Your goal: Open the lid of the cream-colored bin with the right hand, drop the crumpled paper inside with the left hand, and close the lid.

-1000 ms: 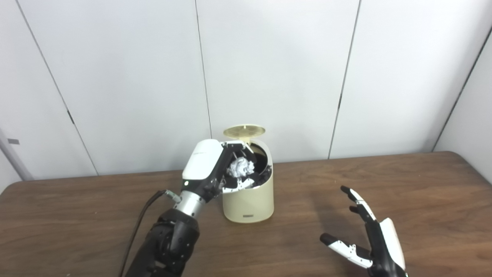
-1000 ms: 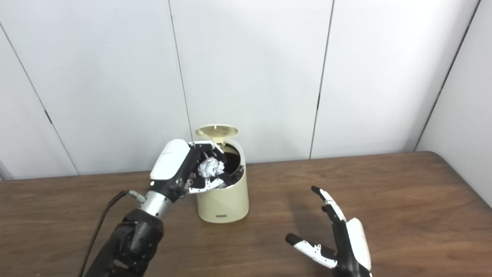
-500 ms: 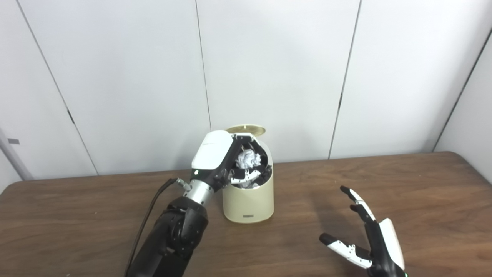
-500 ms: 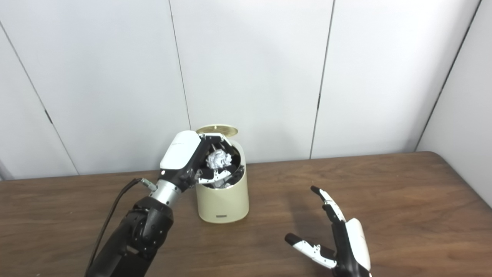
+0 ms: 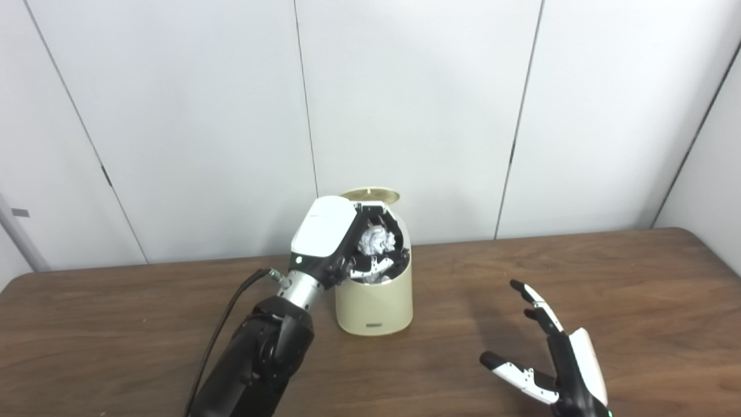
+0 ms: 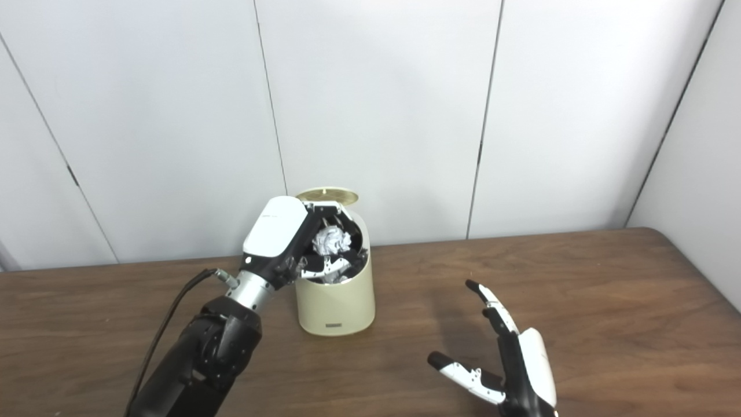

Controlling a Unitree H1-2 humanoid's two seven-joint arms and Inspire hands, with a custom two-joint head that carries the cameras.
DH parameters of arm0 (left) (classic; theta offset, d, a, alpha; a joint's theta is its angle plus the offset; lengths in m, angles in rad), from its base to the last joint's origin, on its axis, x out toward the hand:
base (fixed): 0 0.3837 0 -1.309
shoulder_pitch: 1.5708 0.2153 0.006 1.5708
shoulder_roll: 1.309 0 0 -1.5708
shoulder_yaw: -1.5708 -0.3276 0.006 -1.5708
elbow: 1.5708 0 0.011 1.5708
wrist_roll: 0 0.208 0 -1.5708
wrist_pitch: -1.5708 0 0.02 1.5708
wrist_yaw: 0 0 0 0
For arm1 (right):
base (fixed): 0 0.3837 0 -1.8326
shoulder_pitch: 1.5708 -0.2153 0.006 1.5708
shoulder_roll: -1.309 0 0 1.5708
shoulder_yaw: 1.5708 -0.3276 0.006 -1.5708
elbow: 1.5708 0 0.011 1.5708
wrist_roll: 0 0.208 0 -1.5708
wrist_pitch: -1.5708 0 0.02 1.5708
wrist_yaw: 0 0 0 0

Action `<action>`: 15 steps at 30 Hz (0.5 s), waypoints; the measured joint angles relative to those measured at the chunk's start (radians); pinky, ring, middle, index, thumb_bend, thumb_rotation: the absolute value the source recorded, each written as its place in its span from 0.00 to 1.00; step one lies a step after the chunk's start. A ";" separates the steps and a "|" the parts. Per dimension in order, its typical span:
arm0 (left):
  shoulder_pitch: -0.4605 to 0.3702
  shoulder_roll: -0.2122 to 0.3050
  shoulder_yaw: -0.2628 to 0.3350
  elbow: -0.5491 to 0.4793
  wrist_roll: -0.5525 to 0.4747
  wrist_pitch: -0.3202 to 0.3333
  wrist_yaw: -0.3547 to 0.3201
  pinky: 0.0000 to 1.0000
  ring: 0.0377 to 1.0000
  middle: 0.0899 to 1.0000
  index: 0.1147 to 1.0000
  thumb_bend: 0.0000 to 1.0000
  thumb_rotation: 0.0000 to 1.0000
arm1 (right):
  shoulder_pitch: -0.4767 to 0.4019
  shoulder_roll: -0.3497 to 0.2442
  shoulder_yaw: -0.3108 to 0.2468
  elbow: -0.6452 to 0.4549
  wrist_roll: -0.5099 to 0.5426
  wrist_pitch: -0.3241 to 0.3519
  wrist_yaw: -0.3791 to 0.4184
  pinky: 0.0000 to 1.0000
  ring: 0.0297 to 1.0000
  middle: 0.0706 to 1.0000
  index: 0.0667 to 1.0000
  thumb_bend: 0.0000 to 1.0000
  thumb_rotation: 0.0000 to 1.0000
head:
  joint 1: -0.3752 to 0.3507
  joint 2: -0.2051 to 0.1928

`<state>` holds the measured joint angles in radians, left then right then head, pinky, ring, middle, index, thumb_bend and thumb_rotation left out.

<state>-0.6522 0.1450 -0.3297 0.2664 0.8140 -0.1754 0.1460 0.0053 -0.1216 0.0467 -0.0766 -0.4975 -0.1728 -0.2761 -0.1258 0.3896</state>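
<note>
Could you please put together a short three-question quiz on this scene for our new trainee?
1. True or false: the lid of the bin stands open.
2. Which hand holds the paper? A) left B) right C) neither
3. Fill in: the right hand hovers over the table with its fingers ____.

Key:
1. True; the lid is raised behind the bin's mouth.
2. A; the left hand grips the paper over the bin's mouth.
3. Apart; it holds nothing.
</note>
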 measured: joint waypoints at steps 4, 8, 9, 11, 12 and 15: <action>-0.001 0.007 -0.019 0.010 0.049 -0.005 0.031 0.34 0.40 0.43 0.45 0.50 0.00 | 0.001 -0.001 0.000 -0.001 0.005 0.000 0.001 0.84 0.90 0.89 0.87 0.86 0.75 | 0.009 -0.003; -0.003 0.014 -0.029 0.011 0.073 -0.013 0.058 0.41 0.42 0.44 0.44 0.50 0.00 | 0.002 -0.001 0.000 -0.002 0.010 -0.001 0.001 0.86 0.90 0.89 0.87 0.85 0.74 | 0.015 -0.006; -0.005 0.019 -0.034 0.011 0.082 -0.018 0.063 0.42 0.42 0.45 0.43 0.50 0.00 | 0.002 -0.002 0.000 -0.002 0.013 -0.002 0.002 0.86 0.90 0.89 0.87 0.85 0.74 | 0.017 -0.006; -0.006 0.026 -0.043 0.015 0.092 -0.034 0.083 0.44 0.47 0.45 0.42 0.52 0.00 | 0.002 -0.002 0.000 -0.002 0.019 -0.004 0.002 0.87 0.90 0.89 0.87 0.85 0.73 | 0.018 -0.008; -0.009 0.029 -0.047 0.020 0.097 -0.043 0.093 0.44 0.48 0.45 0.42 0.52 0.00 | 0.003 -0.002 0.000 -0.002 0.022 -0.007 0.002 0.87 0.90 0.89 0.87 0.85 0.73 | 0.018 -0.009; -0.018 0.036 -0.057 0.049 0.119 -0.082 0.138 0.47 0.52 0.45 0.41 0.52 0.00 | 0.004 -0.003 0.000 -0.003 0.024 -0.017 0.002 0.86 0.90 0.89 0.87 0.84 0.73 | 0.015 -0.012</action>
<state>-0.6700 0.1813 -0.3868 0.3154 0.9331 -0.2572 0.2842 0.0090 -0.1246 0.0472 -0.0794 -0.4738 -0.1896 -0.2736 -0.1104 0.3774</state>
